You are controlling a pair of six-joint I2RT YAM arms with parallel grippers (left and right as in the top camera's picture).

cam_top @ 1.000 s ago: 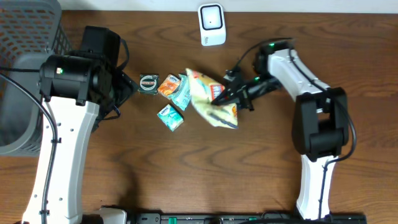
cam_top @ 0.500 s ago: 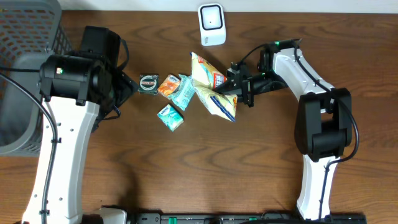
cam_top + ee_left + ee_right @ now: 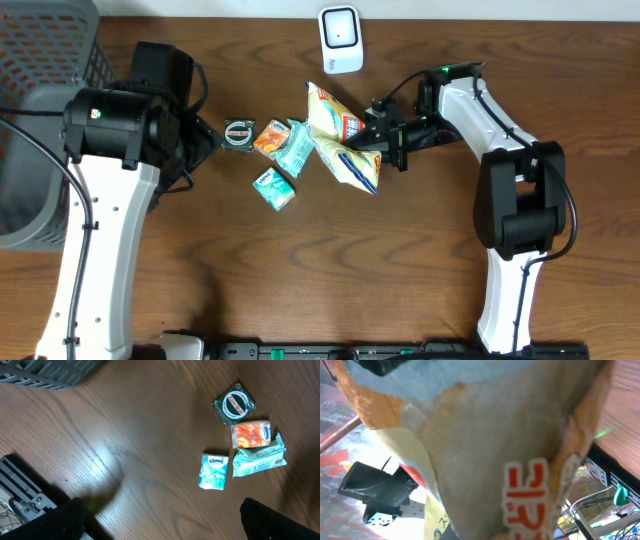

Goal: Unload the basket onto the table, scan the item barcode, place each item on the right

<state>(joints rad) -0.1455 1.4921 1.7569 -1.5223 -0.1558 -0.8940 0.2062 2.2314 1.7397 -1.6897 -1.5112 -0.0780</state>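
The item, a yellow and orange snack bag (image 3: 338, 135), hangs tilted above the middle of the table, its top end toward the white scanner (image 3: 340, 38) at the far edge. My right gripper (image 3: 372, 138) is shut on the bag's right side. In the right wrist view the bag (image 3: 490, 450) fills the frame with red lettering showing, and it hides the fingers. No barcode shows in any view. My left gripper (image 3: 165, 525) hovers open over bare table at the left, nothing between its fingers (image 3: 65, 520).
Left of the bag lie a square tin (image 3: 239, 133), an orange packet (image 3: 270, 137) and two teal tissue packs (image 3: 293, 150) (image 3: 273, 188). A grey mesh basket (image 3: 40, 60) stands at the far left. The left arm (image 3: 120, 125) reaches in beside it.
My right gripper has lifted the snack bag off the table and swung it up toward the scanner; over the last half second it barely moved. The left arm is still.
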